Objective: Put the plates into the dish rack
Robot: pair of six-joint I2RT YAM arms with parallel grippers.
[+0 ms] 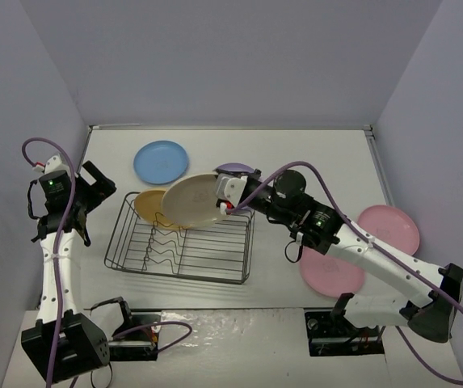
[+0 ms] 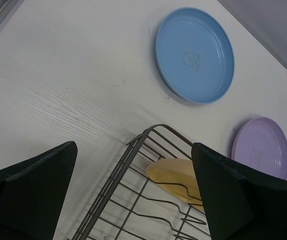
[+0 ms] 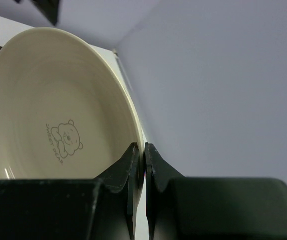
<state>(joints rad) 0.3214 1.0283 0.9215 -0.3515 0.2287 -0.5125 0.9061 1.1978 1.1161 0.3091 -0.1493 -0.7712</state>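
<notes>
My right gripper [image 1: 229,196] is shut on the rim of the cream plate [image 1: 195,200] and holds it tilted above the far edge of the dish rack [image 1: 181,239]. In the right wrist view the jaws pinch the plate's rim [image 3: 140,150]. The yellow-orange plate [image 1: 152,204] stands in the rack's far left slot, partly hidden behind the cream plate; it also shows in the left wrist view [image 2: 176,176]. The blue plate [image 1: 160,161] and the purple plate [image 1: 233,170] lie beyond the rack. Two pink plates [image 1: 330,271] [image 1: 389,228] lie at the right. My left gripper [image 1: 94,190] is open and empty, left of the rack.
Grey walls close in the table on the left, back and right. The right arm reaches across the middle of the table over the near pink plate. The left arm's purple cable hangs by the left wall.
</notes>
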